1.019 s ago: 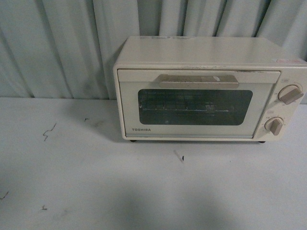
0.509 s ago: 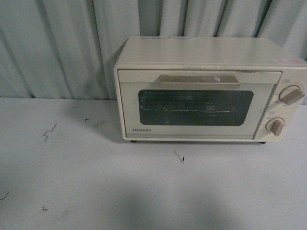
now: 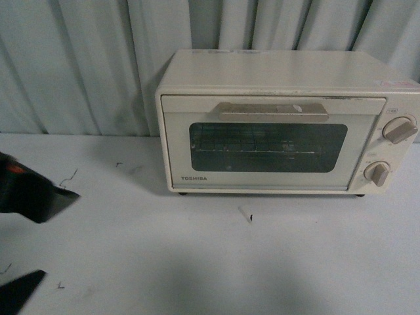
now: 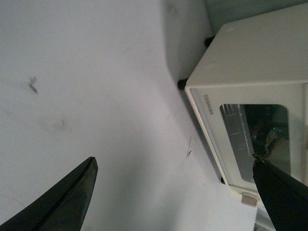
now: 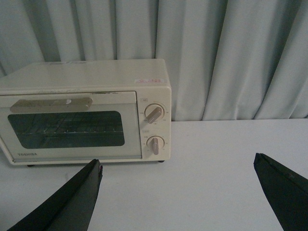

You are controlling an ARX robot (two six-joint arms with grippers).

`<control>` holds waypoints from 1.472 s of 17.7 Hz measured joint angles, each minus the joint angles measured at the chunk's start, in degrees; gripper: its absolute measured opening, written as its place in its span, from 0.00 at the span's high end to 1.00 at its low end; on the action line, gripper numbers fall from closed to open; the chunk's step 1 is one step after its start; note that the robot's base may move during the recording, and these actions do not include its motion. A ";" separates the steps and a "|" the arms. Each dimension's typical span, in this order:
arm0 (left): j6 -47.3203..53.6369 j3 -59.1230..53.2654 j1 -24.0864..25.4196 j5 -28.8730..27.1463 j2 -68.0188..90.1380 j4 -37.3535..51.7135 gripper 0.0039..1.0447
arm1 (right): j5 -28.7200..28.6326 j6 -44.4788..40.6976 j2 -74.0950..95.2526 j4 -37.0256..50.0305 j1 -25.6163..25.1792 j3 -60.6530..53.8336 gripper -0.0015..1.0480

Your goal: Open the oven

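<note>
The cream-white Toshiba oven [image 3: 289,121] stands on the white table at the back, right of centre. Its glass door is shut, with the bar handle [image 3: 272,110] along the top and two round knobs [image 3: 399,129] at the right. A wire rack shows behind the glass. My left gripper [image 3: 36,233] is open and empty at the left edge, well short of the oven. In the left wrist view the gripper [image 4: 175,166] stands over bare table with the oven [image 4: 250,77] beside it. My right gripper [image 5: 177,166] is open and empty, back from the oven [image 5: 86,110]; it does not show in the front view.
A pale grey curtain [image 3: 79,59] hangs behind the table. The white table [image 3: 197,256] has a few small dark marks. A small scrap [image 3: 246,214] lies in front of the oven.
My left gripper has come into the front view at the left edge; it was out of view before. The oven has not moved and its door stays shut.
</note>
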 joint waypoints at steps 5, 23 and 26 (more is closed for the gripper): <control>-10.10 4.28 -4.07 -0.57 14.21 4.90 0.06 | 0.00 0.00 -0.02 0.02 0.00 0.00 0.06; -15.87 26.86 -10.40 2.34 40.17 12.72 0.06 | 0.00 0.00 -0.02 0.02 0.00 0.00 0.06; -15.89 27.54 -10.60 2.34 41.18 12.61 0.06 | -0.02 0.00 -0.02 0.02 0.00 0.00 0.06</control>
